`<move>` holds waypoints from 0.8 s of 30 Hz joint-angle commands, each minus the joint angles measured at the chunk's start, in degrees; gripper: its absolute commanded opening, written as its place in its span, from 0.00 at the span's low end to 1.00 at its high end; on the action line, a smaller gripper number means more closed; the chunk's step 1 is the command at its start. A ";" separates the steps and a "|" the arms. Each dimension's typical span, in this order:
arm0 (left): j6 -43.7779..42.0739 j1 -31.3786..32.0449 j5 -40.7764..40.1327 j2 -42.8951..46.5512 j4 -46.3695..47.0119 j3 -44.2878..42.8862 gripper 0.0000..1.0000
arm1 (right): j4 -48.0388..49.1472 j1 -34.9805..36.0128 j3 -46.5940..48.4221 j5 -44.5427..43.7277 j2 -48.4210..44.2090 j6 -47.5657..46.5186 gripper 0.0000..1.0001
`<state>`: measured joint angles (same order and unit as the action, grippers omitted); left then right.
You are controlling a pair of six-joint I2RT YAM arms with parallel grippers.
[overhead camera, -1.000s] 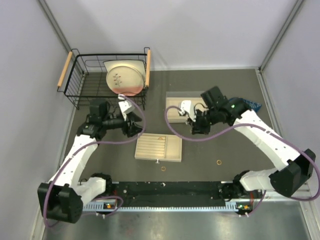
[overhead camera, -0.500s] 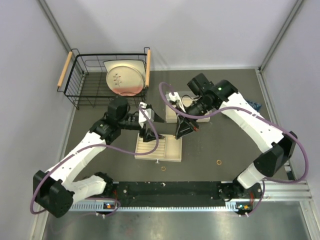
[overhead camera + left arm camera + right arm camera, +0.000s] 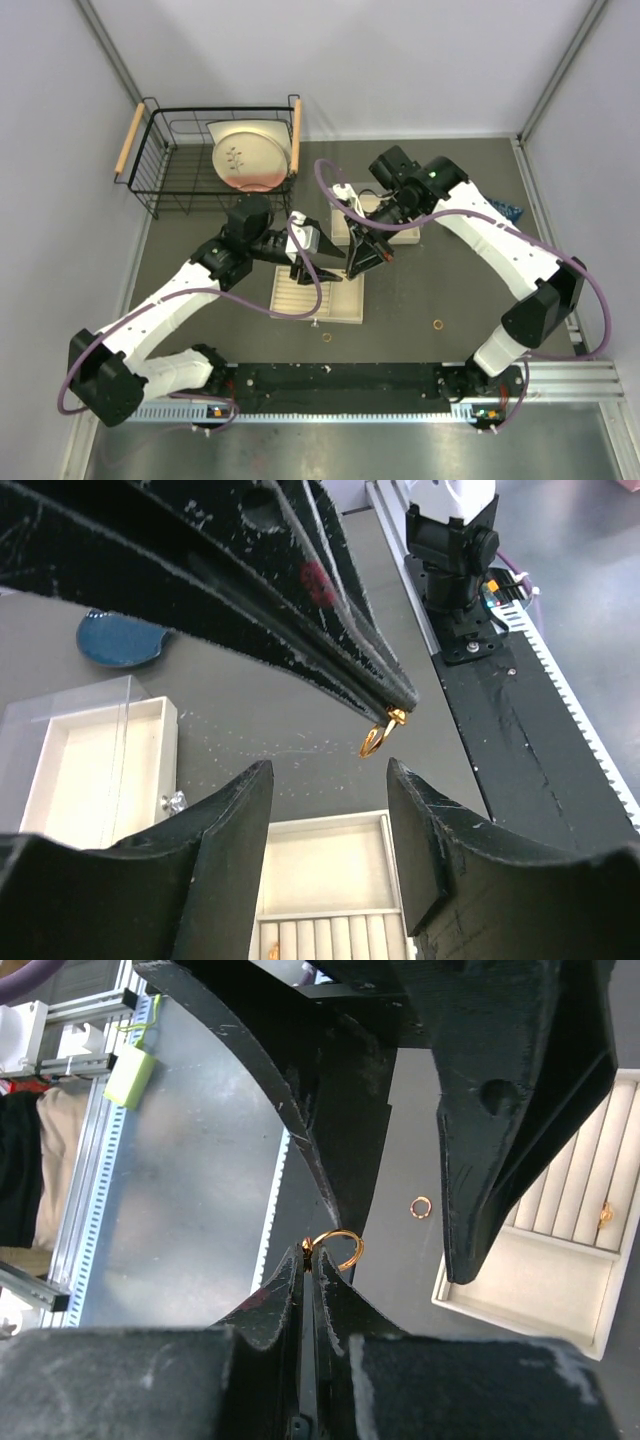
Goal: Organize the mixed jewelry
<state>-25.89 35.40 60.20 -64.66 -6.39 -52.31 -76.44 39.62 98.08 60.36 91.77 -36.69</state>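
Top view, 10 o'clock: wire basket [image 3: 160,150] holding plate [image 3: 248,155]. Near centre: left gripper [image 3: 320,272] spread open, empty, above beige ridged tray [image 3: 345,300]. Just at its 3 o'clock: right gripper [image 3: 356,268] pinched shut on gold ring [image 3: 378,738] at the very fingertips. Left wrist view: hangs off tip, long axis 1-to-7 o'clock. Right wrist view: sticks out toward 2 o'clock, long axis roughly 9-to-3. At 5 o'clock on table [image 3: 450,200]: loose gold ring [image 3: 438,324], lying flat.
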 commanded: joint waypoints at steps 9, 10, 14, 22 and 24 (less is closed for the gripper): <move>3.12 1.08 3.87 1.21 3.84 -1.65 0.45 | -1.61 0.90 3.25 -0.59 0.69 -0.76 0.00; 3.30 1.16 3.95 1.29 4.02 -1.65 0.44 | -1.60 0.81 3.17 -0.68 0.69 -0.75 0.00; 3.83 1.60 3.95 1.30 4.28 -1.65 0.39 | -1.16 0.81 3.17 -0.94 0.78 -0.23 0.00; 4.53 1.96 3.78 1.38 5.16 -1.30 0.26 | -0.72 0.90 3.34 -1.82 0.78 0.47 0.00; 4.45 2.13 3.78 1.38 5.07 -1.21 0.23 | -0.64 0.81 3.52 -1.91 0.78 0.56 0.00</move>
<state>-22.06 37.08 62.39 -64.64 -3.79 -52.31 -77.23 39.72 98.74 57.89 92.33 -35.97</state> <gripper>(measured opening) 0.264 0.012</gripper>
